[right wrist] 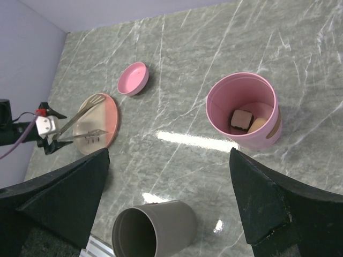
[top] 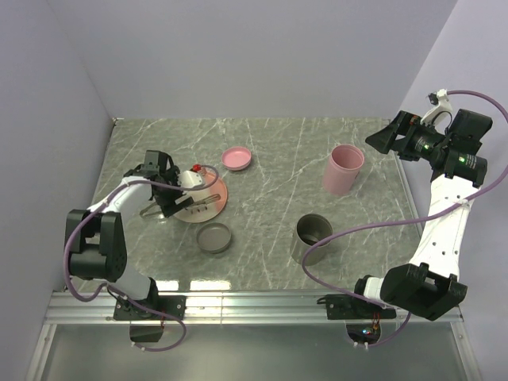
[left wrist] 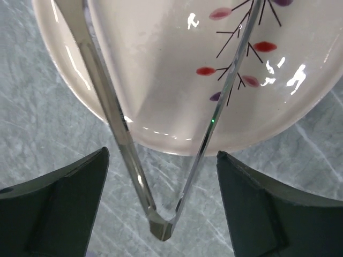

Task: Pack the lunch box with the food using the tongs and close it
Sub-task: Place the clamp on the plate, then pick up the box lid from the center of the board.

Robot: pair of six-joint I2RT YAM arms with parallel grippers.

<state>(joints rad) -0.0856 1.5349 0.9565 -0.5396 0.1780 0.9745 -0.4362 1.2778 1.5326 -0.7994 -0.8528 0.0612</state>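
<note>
Two slick, springy arms: the slim silver metal tongs [left wrist: 161, 227] lay loose between the left gripper's [left wrist: 162, 160] spread jaws; pinch mid-length, probably.

light: bright, even, fr. overhead | glare: streaks on plate [left wrist: 161, 53], patch on table [right wrist: 187, 138] | shadows: soft, short | focus: mostly sharp
</note>
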